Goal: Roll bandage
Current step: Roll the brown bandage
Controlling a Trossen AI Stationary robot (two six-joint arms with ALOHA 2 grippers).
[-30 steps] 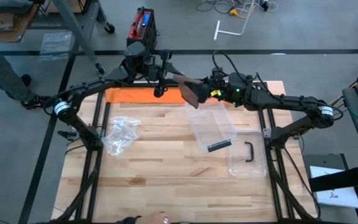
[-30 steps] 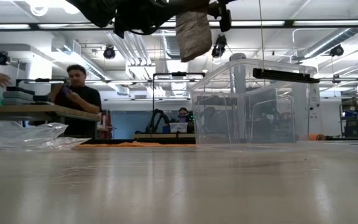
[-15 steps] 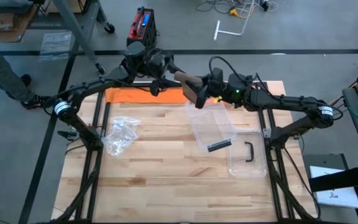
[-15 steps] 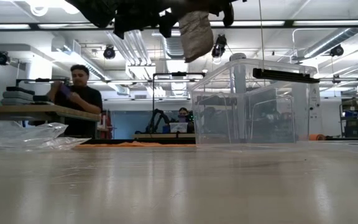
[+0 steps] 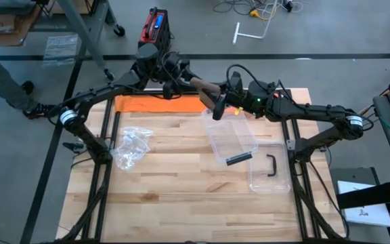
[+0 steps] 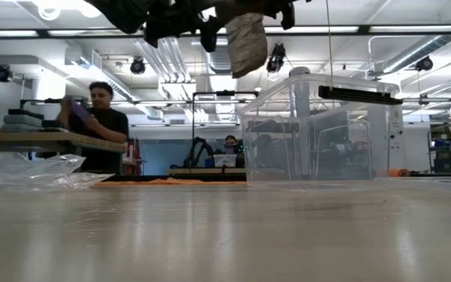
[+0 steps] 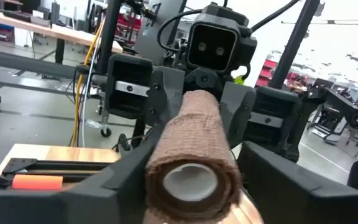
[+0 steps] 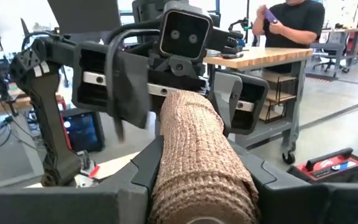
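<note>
Bandage roll (image 5: pixel 207 90) held aloft over table (image 5: pixel 181 196) far edge, twelve o'clock. Long axis spans both end effectors. Right end effector (image 5: pixel 217 107) clamped on its three-o'clock end; left end effector (image 5: pixel 179 74) at nine-o'clock end, fingers around roll (grip uncertain, cannot tell).

bright overhead strip lights (image 6: pixel 413 30) (some glare); tabletop (image 6: pixel 225 235) foreground blurred.
</note>
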